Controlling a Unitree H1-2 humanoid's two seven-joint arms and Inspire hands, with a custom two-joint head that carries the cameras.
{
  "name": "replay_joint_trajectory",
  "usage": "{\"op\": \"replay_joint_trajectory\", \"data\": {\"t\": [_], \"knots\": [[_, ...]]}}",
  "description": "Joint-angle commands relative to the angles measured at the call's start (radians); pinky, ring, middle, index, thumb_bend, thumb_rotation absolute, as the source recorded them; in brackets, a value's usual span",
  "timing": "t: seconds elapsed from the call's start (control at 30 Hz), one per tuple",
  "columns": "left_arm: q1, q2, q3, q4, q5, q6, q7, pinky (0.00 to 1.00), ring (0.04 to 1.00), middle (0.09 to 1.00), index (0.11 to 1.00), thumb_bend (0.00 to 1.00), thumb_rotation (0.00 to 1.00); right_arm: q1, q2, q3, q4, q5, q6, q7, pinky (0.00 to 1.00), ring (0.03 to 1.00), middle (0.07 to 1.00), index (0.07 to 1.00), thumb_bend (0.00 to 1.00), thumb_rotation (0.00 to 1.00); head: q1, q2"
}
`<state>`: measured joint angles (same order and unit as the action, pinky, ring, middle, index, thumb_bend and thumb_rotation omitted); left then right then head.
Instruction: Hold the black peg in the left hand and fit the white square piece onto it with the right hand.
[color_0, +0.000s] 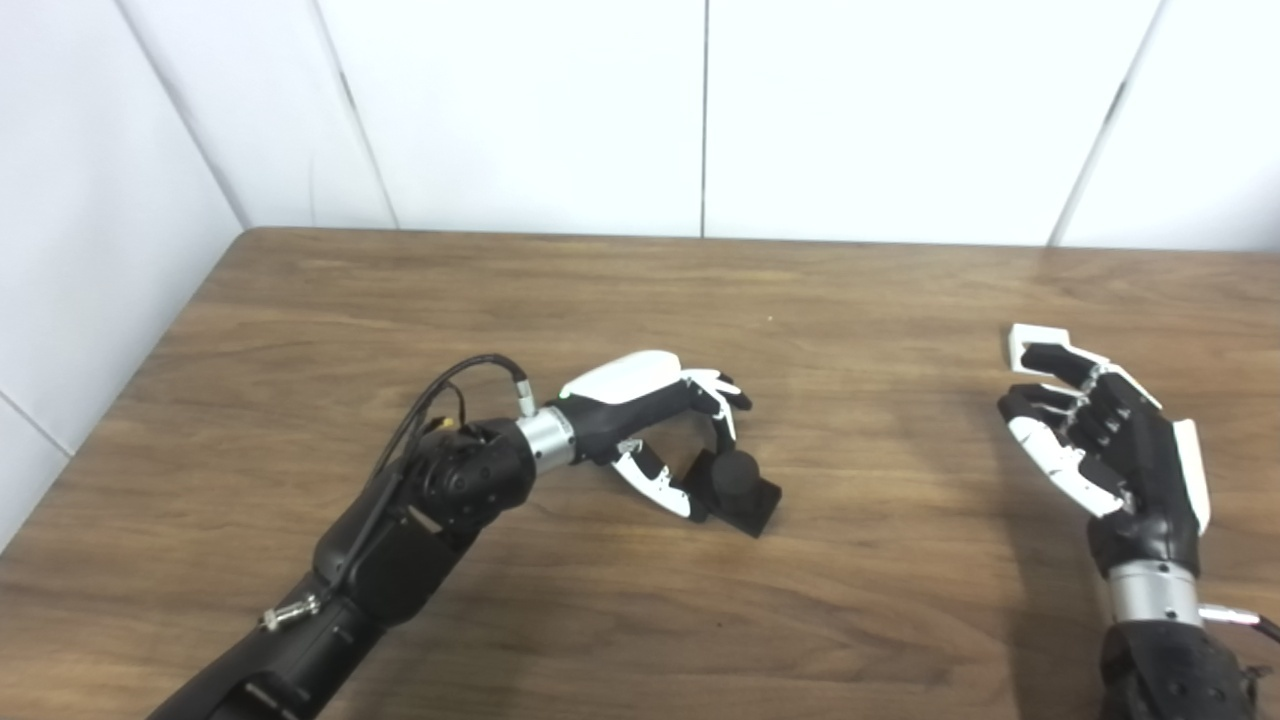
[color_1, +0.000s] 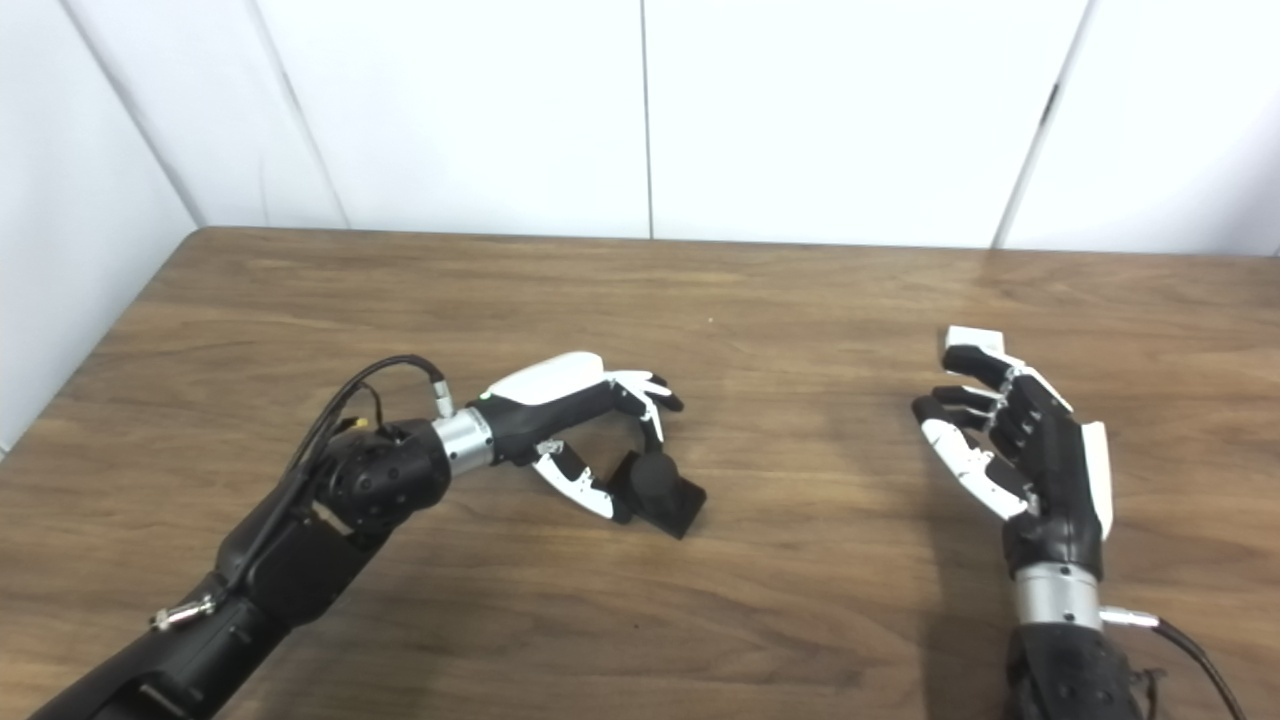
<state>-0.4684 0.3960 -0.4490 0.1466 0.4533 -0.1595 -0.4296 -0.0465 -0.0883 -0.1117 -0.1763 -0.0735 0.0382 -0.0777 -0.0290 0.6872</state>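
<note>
While our left hand (color_0: 650, 425) lies low over the wooden table (color_0: 640, 300), its fingers curl down around the black peg (color_0: 738, 482) & the thumb comes in from the near side. The peg stands upright on its square black base, resting on the table approx. mid-width, toward the near edge. Thumb tip looks to be touching the base; the index fingertip reaches down just behind the peg's round top, so we can't tell if the grasp is truly closed on it yet.

Our right hand (color_1: 1020, 440) is well apart, over on the right side, palm facing left w/ fingers spread & slightly bent, holding nothing. The white square piece (color_1: 972, 338) lies flat on the table just beyond those fingertips, partly hidden behind the topmost one; whether they touch, we can't tell.
</note>
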Motion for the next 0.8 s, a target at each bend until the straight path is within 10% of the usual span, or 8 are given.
{"op": "replay_joint_trajectory", "data": {"t": [0.0, 0.27, 0.77], "knots": [[0.002, 0.033, -0.006, 0.002, 0.015, -0.031, -0.024, 0.92, 0.949, 0.88, 0.491, 0.52, 0.09, -0.022, 0.015, 0.005, -0.041, -0.001, -0.019, -0.009, 0.59, 0.641, 0.733, 0.685, 0.5, 0.18, -0.066, -0.003], [0.018, 0.075, 0.02, 0.051, -0.029, -0.11, -0.026, 0.89, 0.935, 0.868, 0.491, 0.52, 0.08, -0.054, 0.066, 0.046, 0.003, -0.054, -0.049, -0.037, 0.58, 0.644, 0.737, 0.686, 0.54, 0.25, -0.342, -0.036], [0.016, 0.066, 0.029, 0.091, -0.037, -0.156, -0.025, 0.87, 0.93, 0.866, 0.492, 0.52, 0.08, -0.094, 0.051, 0.041, 0.016, -0.08, -0.067, -0.056, 0.58, 0.651, 0.731, 0.679, 0.53, 0.26, -0.336, -0.057]]}}
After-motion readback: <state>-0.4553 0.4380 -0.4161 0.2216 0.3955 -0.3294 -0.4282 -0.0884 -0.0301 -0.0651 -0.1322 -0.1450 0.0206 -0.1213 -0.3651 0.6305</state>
